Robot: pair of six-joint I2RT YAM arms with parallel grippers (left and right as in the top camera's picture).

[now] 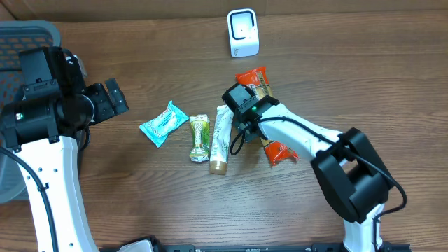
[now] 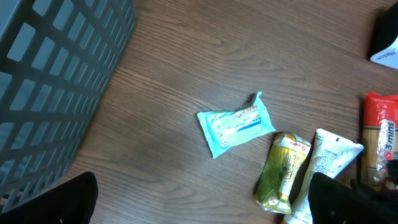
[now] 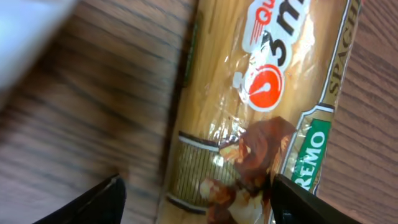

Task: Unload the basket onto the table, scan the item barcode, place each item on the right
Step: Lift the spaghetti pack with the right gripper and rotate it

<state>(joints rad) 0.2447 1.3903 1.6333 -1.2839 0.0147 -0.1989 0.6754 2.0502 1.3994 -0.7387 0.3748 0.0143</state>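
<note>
Surface [image 1: 140, 56]: brown wood grain, one continuous top.

Lying flat on it, left to right in the overhead view:
- teal packet [image 1: 163, 123], set at a slant, one corner touching or almost touching the green-gold packet
- green-gold packet [image 1: 199, 138], lengthwise, just beside the tube
- white tube [image 1: 220, 140], cap end toward the near edge, its side touching or almost touching the green-gold packet
- spaghetti pack [image 1: 282, 152], clear wrap with red ends, lying diagonally; its middle is covered from above

Far edge: small white scanner [image 1: 243, 32], upright, well apart from the row.

Left: grey slatted basket [image 1: 28, 35]; possibly beside the surface rather than on it, the view doesn't settle it.
</note>
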